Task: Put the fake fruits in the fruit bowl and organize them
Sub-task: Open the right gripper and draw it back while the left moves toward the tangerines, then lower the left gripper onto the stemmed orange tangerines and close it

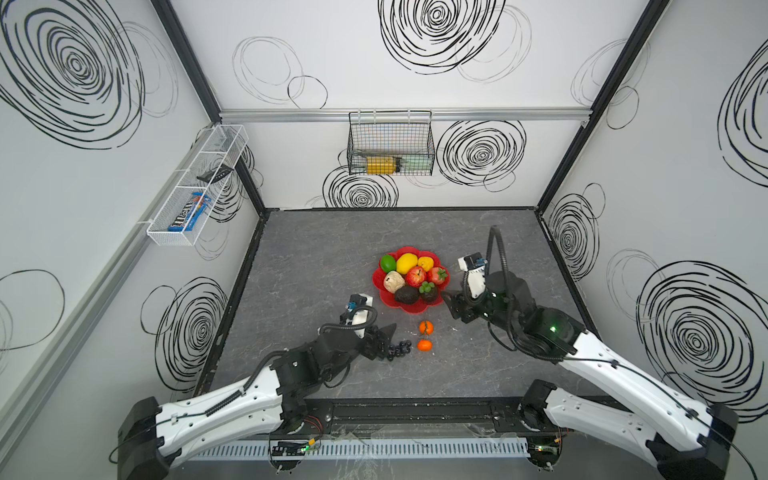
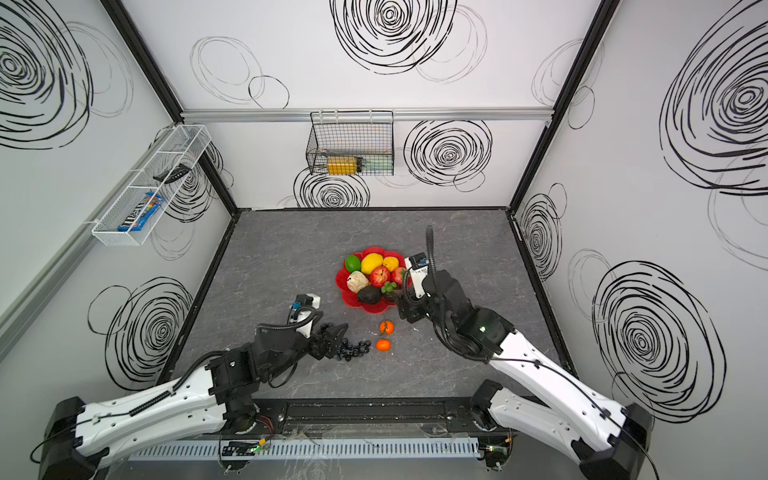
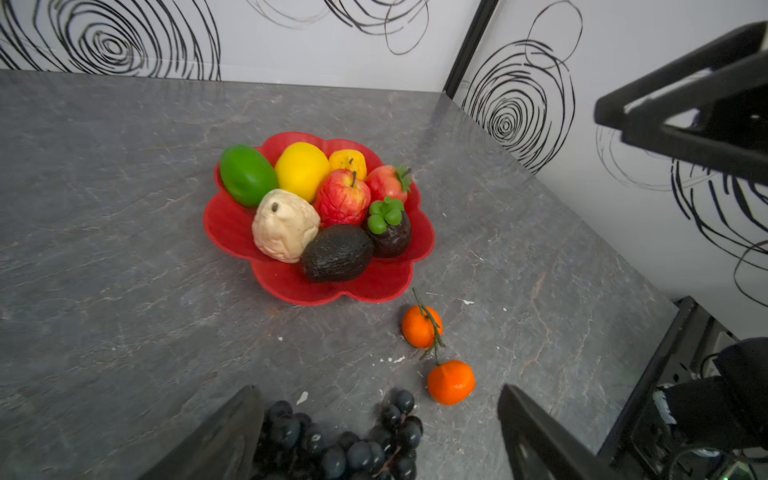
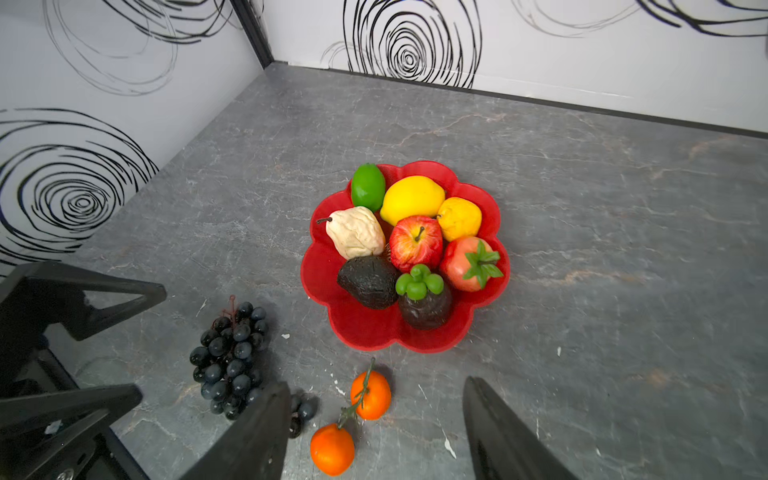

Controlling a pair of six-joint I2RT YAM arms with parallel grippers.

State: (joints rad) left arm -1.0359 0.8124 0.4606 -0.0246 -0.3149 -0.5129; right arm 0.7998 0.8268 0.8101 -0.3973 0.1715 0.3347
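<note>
My feeds are bright and even: soft, diffuse light, so shadows on the worktop [image 1: 316, 257] are faint and tight under things. Colours in the fruit bowl [image 3: 232, 232] read clean, with a mild sheen on the lemon [image 3: 302, 168]. Both top views bow the walls [image 2: 685, 291] at the edges. In the left wrist view the fingers [image 3: 224, 436] of the left claw [image 3: 378, 386] loom dark and soft — too near the lens.

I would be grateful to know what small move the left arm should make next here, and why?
Probably close the left pincer on the grape bunch. Its jaws stand open on either side of the bunch, which lies on the table outside the fruit bowl. The two oranges also lie on the table, but the bunch is the one framed.
</note>
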